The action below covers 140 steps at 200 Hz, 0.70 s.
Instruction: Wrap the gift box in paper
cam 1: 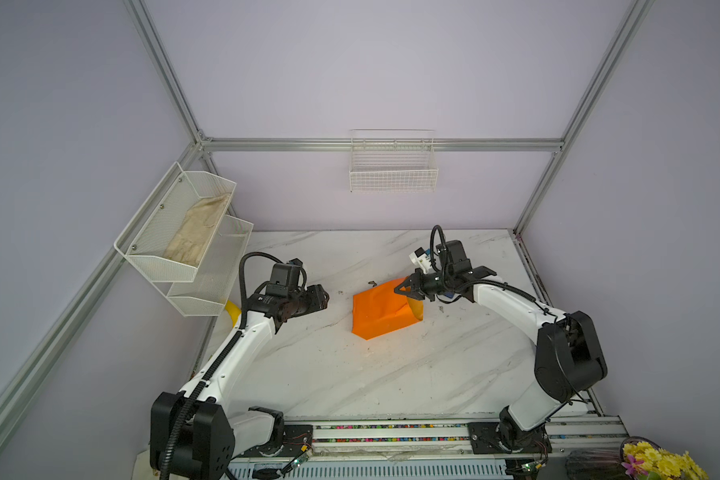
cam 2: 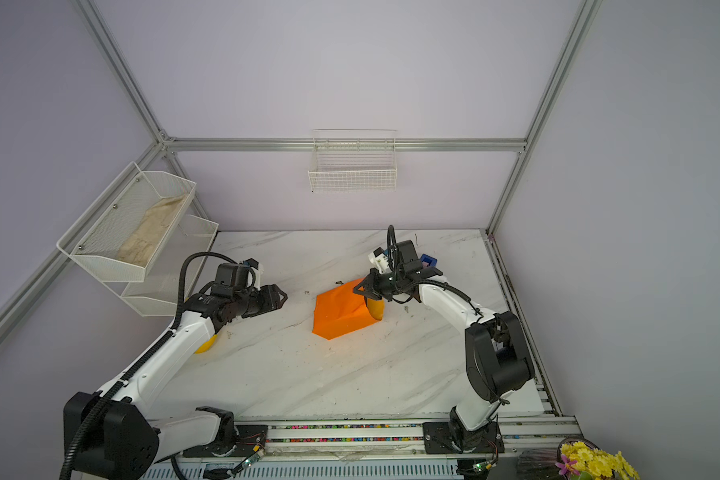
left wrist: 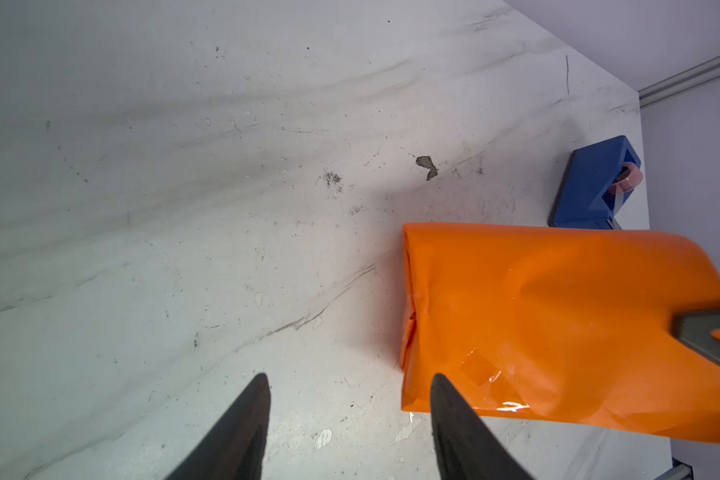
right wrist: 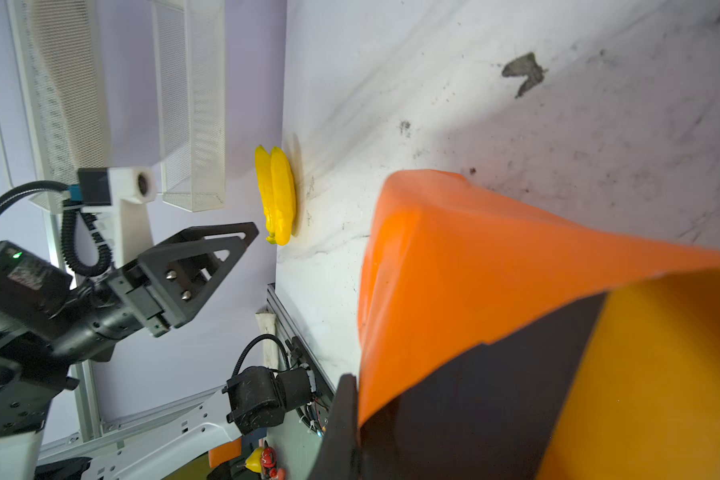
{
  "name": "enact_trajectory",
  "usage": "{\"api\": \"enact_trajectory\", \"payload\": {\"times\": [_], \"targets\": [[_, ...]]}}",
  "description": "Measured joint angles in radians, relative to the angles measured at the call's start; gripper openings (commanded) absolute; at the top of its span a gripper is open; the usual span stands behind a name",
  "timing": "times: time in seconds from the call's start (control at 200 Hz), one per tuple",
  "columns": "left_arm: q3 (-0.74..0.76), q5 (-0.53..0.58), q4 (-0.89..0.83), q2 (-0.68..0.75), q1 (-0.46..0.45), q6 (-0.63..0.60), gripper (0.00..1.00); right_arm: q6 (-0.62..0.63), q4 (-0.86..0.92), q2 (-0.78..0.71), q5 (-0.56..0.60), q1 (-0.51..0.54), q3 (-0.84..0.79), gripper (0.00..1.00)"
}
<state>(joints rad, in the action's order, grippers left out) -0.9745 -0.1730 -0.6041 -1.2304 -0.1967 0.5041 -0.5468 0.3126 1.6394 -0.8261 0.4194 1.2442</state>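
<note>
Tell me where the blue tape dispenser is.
In a top view the tape dispenser stands on the table at far right, beyond the folded paper, partly hidden behind the right arm.

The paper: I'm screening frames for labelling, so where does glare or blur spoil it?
Left wrist view: the paper is sharp, with white glints near one edge. Right wrist view: the part nearest the lens looks slightly soft. Both top views: evenly lit, saturated orange, no glare.

Glossy orange paper (left wrist: 558, 311), scuffed marble-look tabletop (left wrist: 225, 166)
</note>
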Motion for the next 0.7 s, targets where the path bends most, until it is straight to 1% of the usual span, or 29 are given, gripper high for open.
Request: {"api": "enact_trajectory", "payload": {"times": [0.135, 0.27, 0.365, 0.5, 0.7], "targets": [[0.000, 0.034, -0.008, 0.010, 0.000, 0.001, 0.61, 0.061, 0.169, -0.043, 0.063, 0.002, 0.122, 0.00], [0.000, 0.040, -0.007, 0.017, 0.000, 0.008, 0.61, 0.131, 0.346, -0.045, 0.150, 0.009, 0.244, 0.00], [0.000, 0.039, -0.007, 0.016, 0.000, 0.010, 0.61, 0.177, 0.443, -0.042, 0.213, 0.031, 0.297, 0.00], [0.000, 0.019, -0.005, -0.002, 0.000, 0.012, 0.61, 0.204, 0.512, -0.014, 0.280, 0.097, 0.299, 0.00], [0.000, -0.008, -0.005, -0.036, 0.000, 0.011, 0.62, 0.173, 0.504, 0.067, 0.316, 0.230, 0.299, 0.00]]}}
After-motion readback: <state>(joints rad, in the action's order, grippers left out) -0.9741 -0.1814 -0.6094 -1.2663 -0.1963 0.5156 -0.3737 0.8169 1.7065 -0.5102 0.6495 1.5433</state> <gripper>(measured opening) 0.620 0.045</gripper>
